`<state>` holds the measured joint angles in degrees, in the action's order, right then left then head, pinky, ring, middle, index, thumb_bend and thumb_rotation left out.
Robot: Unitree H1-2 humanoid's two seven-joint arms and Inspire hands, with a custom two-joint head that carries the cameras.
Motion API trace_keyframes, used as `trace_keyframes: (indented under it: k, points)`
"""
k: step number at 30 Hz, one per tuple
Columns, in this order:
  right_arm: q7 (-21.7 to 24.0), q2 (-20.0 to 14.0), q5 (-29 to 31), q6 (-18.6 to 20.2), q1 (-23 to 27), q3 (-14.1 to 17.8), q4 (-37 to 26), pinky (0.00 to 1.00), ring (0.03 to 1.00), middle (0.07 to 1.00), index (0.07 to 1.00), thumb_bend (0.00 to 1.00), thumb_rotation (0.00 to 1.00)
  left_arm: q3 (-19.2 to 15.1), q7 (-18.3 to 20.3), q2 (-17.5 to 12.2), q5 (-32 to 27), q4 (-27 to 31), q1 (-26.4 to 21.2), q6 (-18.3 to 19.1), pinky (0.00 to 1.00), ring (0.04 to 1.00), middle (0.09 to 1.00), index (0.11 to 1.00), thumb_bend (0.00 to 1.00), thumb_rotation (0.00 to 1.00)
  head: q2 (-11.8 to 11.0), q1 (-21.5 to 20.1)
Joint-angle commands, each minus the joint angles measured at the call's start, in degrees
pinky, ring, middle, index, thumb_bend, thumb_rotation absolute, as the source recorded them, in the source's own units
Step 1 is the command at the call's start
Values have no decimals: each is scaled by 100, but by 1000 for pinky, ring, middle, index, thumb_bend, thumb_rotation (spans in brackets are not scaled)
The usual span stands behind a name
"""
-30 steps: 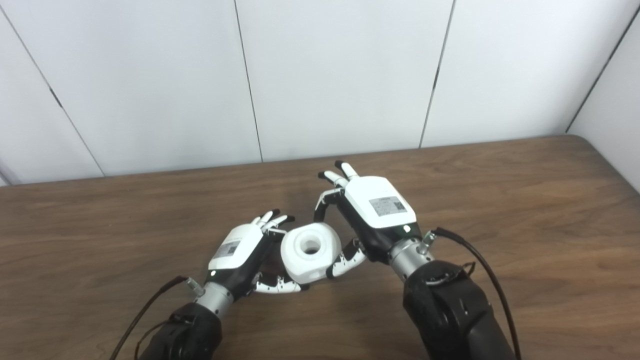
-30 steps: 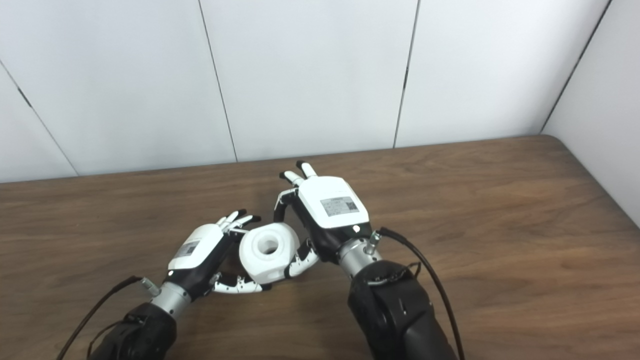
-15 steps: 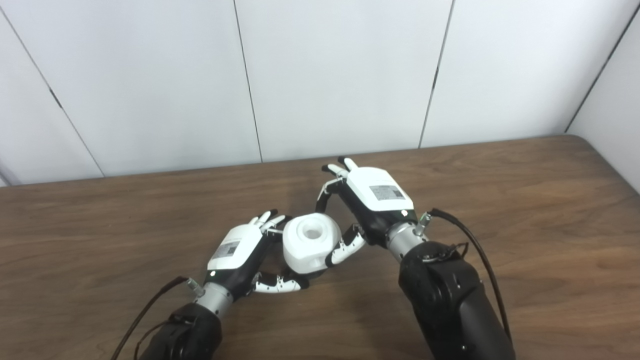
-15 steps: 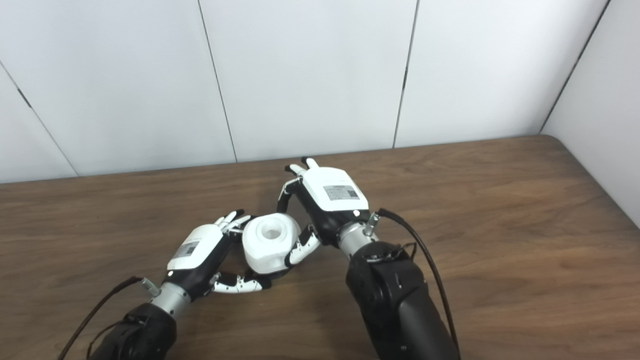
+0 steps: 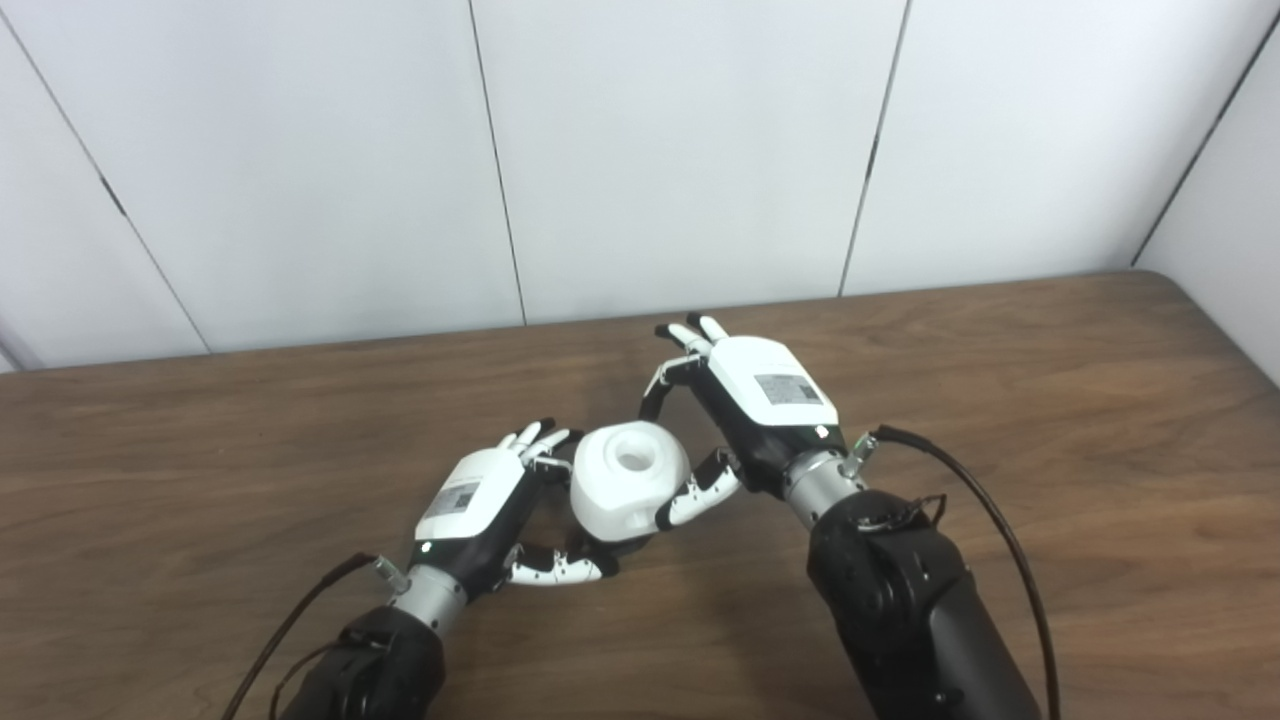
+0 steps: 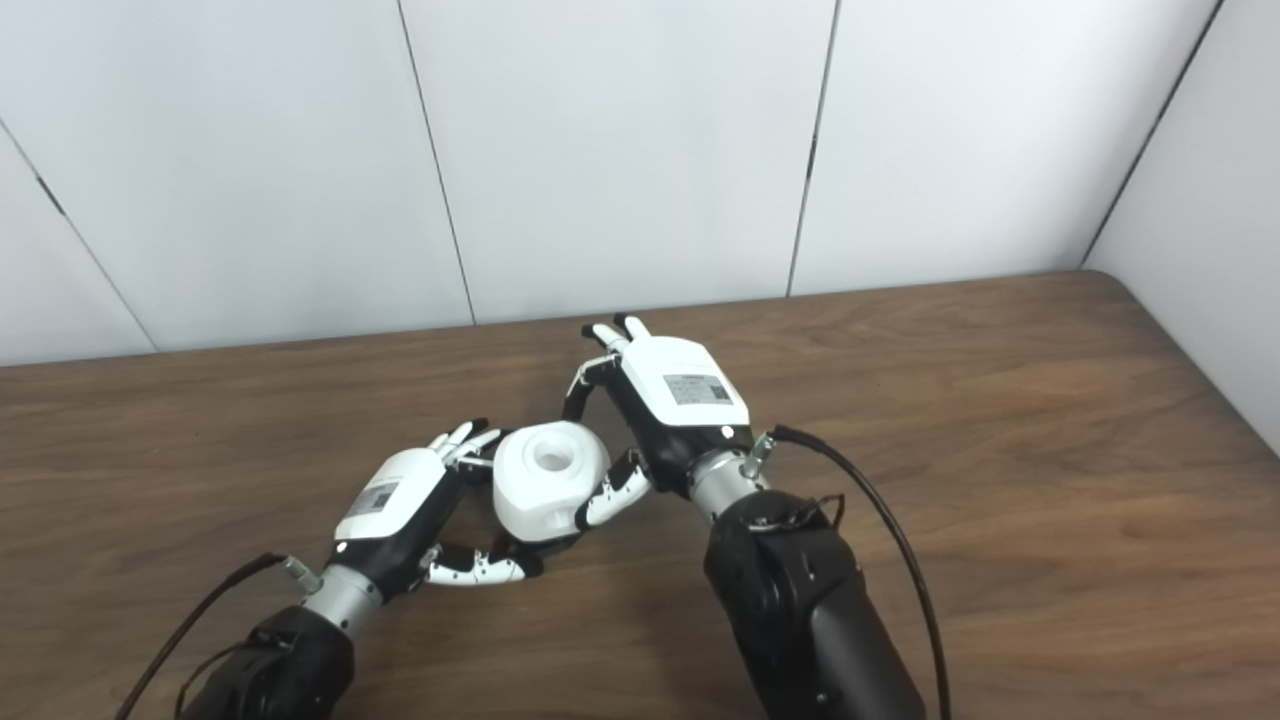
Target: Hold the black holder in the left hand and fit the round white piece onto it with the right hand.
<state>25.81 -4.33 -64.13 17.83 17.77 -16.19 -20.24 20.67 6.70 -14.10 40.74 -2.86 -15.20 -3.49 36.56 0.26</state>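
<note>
Both hands meet low over the brown tabletop (image 5: pixel 1050 400), nearer its front edge than the back edge by the wall (image 5: pixel 680 150), and roughly midway between its left and right sides. The round white piece (image 5: pixel 628 480) sits between them. It is squat, about as wide as it is tall, so it has no clear long side. The round hole in its top faces upward and leans a little toward the back edge.

The right hand (image 5: pixel 755 415) is closed around the white piece: its thumb presses the near right side, and a dark finger curls over the far side. Two other fingers stick out straight toward the wall, touching nothing.

The left hand (image 5: pixel 478 505) lies just left of the piece, palm turned toward it. Its thumb reaches under the piece's lower front, and its fingers (image 5: pixel 540 438) point toward the back edge, close against the piece's left side. Something dark shows under the white piece where the thumb ends; whether that is the black holder, and whether the left hand grips it, I cannot tell.

A black cable (image 5: pixel 980 510) loops off the right wrist.
</note>
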Motion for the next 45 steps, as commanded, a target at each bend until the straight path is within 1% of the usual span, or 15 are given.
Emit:
trace_keyframes:
  k: [1, 11, 17, 24, 34, 40, 45]
  points:
    - [8, -48, -80, -11, -87, -82, -10, 865, 995, 930, 482, 515, 138, 91, -11, 126, -60, 115, -130, -147, 1000, 1000, 924, 482, 516, 46, 4, 12]
    - [-159, -71, -133, -28, -246, -180, -150, 870, 992, 927, 482, 516, 138, 91, -41, 167, -62, 50, -158, -163, 1000, 1000, 923, 482, 516, 45, 9, 46]
    - [-113, -101, -93, -32, -233, -193, -237, 879, 1000, 928, 482, 516, 136, 99, -55, 218, -31, 51, -156, -115, 1000, 1000, 922, 482, 516, 46, 14, 117]
    - [77, -134, -176, -25, -116, -254, -253, 867, 997, 925, 482, 517, 136, 131, -88, 252, 6, -6, -177, -155, 1000, 1000, 922, 482, 515, 47, 16, 181]
    - [236, -85, -258, -54, -62, -374, -275, 908, 1000, 930, 483, 516, 134, 160, -122, 283, 60, -17, -188, -143, 1000, 1000, 924, 482, 515, 48, 44, 238]
    - [247, -148, -294, -127, -86, -422, -304, 914, 1000, 930, 483, 517, 133, 186, -125, 311, 100, 12, -197, -83, 1000, 1000, 923, 482, 515, 48, 69, 282]
    - [211, -177, -288, -146, -155, -468, -339, 915, 1000, 930, 482, 517, 132, 170, -166, 333, 26, -15, -188, -122, 1000, 1000, 921, 482, 515, 48, 85, 290]
